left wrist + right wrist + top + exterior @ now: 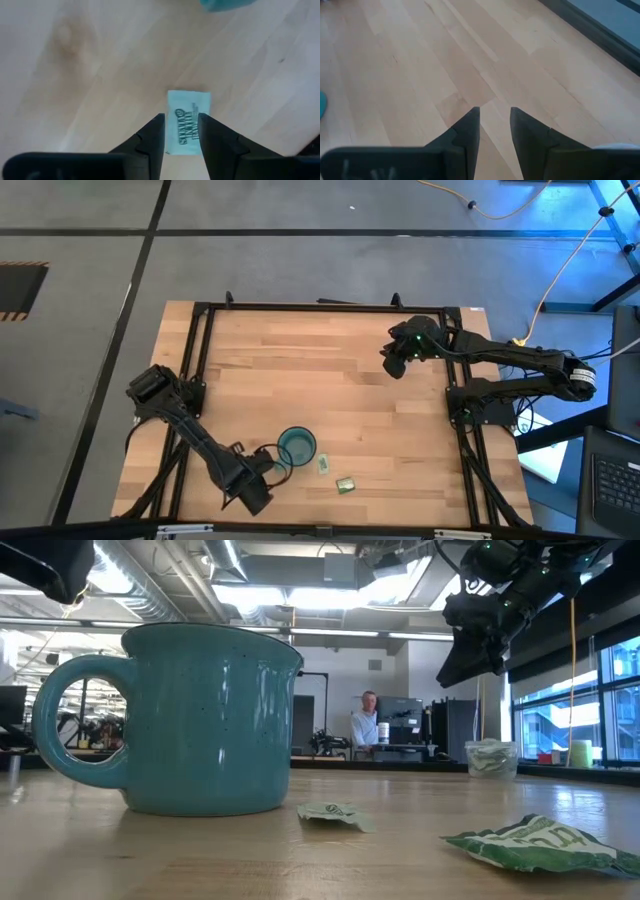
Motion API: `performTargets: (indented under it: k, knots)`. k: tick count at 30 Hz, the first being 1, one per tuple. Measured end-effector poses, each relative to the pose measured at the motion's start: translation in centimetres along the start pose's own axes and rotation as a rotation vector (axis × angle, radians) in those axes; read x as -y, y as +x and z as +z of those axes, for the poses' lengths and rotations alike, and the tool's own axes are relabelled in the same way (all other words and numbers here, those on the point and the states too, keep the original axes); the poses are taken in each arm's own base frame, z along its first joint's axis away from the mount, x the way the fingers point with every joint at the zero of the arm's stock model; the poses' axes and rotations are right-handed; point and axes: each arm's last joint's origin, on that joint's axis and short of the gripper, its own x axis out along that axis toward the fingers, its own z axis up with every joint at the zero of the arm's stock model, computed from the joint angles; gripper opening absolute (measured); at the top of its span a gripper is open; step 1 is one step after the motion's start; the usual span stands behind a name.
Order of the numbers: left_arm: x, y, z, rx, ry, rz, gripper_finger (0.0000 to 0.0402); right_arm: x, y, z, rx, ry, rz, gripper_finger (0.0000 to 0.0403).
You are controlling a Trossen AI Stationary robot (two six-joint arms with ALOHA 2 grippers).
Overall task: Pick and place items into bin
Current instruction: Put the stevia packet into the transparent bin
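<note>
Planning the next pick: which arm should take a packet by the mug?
Left. Its hand is already straddling a light green packet beside the teal mug. The right hand hovers far across the table, nothing between its fingers.

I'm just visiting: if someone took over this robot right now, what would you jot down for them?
Left gripper: low beside the teal mug, over a packet; grip unclear.
Right gripper: jaws slightly apart, empty, raised over the table's far right.
Bin: on the far side, seems to hold some packets.
Left to do: a loose packet and a second one lie by the mug.
</note>
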Motion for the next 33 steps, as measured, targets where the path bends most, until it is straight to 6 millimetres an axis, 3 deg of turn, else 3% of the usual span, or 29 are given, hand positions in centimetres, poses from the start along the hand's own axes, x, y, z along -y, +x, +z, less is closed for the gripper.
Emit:
performTargets:
  k: [5, 16, 29, 33]
  knots:
    - [0.4, 0.2, 0.3, 0.007, -0.008, -0.029, 0.0115, 0.0, 0.0, 0.0, 0.000, -0.001, 0.000, 0.0112]
    - [0.7, 3.2, 0.9, -0.103, 0.037, 0.032, 0.0113, 0.0, 0.0, 0.0, -0.002, 0.001, 0.000, 0.0112]
    - [0.5, 3.2, 1.1, -0.120, 0.106, 0.034, 0.0014, 0.0, 0.0, 0.0, -0.001, -0.001, 0.000, 0.0112]
    - [-0.2, 2.1, 1.0, -0.110, 0.109, 0.056, 0.0007, 0.0, 0.0, 0.0, -0.001, 0.001, 0.000, 0.0112]
